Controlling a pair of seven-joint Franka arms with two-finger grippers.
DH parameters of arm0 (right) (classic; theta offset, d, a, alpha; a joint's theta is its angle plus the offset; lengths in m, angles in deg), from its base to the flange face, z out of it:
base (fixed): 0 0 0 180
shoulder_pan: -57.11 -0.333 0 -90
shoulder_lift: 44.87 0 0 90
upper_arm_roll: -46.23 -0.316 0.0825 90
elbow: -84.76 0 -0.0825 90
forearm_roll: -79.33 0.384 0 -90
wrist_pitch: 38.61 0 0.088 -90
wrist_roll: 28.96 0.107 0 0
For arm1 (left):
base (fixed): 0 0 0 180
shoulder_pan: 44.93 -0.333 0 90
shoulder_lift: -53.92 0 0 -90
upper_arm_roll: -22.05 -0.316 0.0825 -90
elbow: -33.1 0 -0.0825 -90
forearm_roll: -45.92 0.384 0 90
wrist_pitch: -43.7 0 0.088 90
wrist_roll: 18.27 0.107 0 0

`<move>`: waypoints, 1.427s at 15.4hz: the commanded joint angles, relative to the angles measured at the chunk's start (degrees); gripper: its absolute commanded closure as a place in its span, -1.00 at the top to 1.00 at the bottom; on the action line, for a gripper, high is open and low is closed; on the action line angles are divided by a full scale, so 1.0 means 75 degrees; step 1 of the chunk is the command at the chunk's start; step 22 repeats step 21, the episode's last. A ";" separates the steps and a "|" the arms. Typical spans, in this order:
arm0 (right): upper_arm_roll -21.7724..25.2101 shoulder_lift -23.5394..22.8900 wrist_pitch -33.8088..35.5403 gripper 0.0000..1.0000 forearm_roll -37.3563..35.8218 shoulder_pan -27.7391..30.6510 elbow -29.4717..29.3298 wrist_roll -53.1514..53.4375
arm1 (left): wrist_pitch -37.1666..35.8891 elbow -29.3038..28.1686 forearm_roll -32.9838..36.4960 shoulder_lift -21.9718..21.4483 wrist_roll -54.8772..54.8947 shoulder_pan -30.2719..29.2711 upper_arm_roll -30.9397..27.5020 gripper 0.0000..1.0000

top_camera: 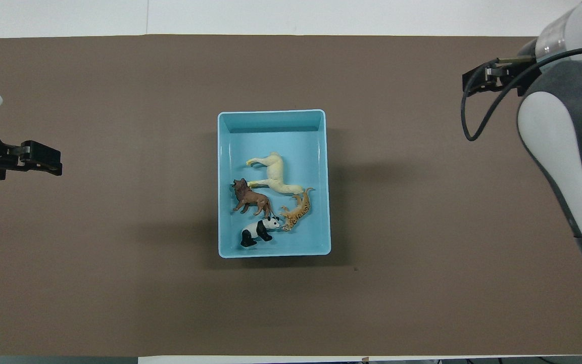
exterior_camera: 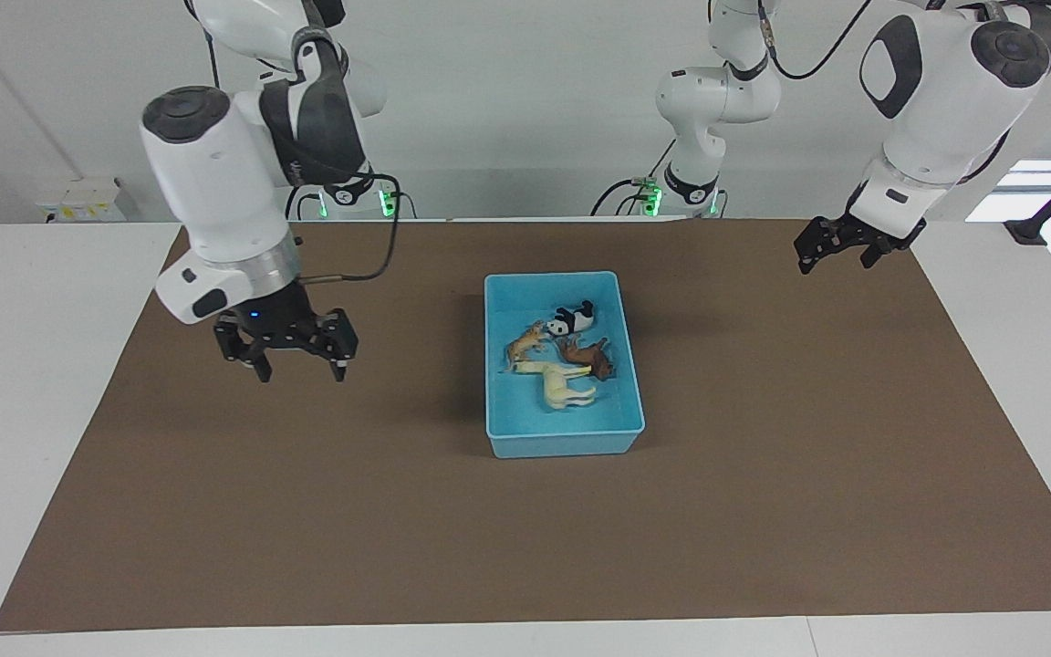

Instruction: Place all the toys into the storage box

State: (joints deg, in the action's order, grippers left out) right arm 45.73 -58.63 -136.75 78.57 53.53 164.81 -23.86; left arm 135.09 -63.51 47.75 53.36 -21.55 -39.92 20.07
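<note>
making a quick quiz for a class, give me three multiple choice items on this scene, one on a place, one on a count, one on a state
1. Which toy in the storage box lies nearest the robots?
A. the horse
B. the panda
C. the lion

2. How many toys lie in the box?
A. two
B. three
C. four

3. What is the right gripper doing?
A. hanging open and empty over the brown mat
B. shut on the tiger
C. resting inside the box

Answers:
1. B, since the panda sits lowest among the toys in the overhead view and highest in the facing view.
2. C, since horse, lion, tiger and panda are all inside the walls.
3. A, since its fingers stand spread with nothing between them, toward the right arm's end of the table. The left gripper also hangs over the mat.
</note>
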 commanded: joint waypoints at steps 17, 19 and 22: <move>-0.0110 0.2022 0.0441 1.00 -0.0039 0.1040 0.1820 -0.0610 | 0.0283 0.0378 -0.0243 -0.0042 0.0109 -0.0608 0.0558 1.00; -0.0110 0.2034 0.0453 1.00 -0.0039 0.1028 0.1808 -0.0622 | 0.0284 0.0378 -0.0255 -0.0042 0.0109 -0.0585 0.0546 1.00; -0.0110 0.2034 0.0488 1.00 -0.0028 0.1028 0.1808 -0.0610 | 0.0284 0.0378 -0.0255 -0.0053 0.0098 -0.0538 0.0546 1.00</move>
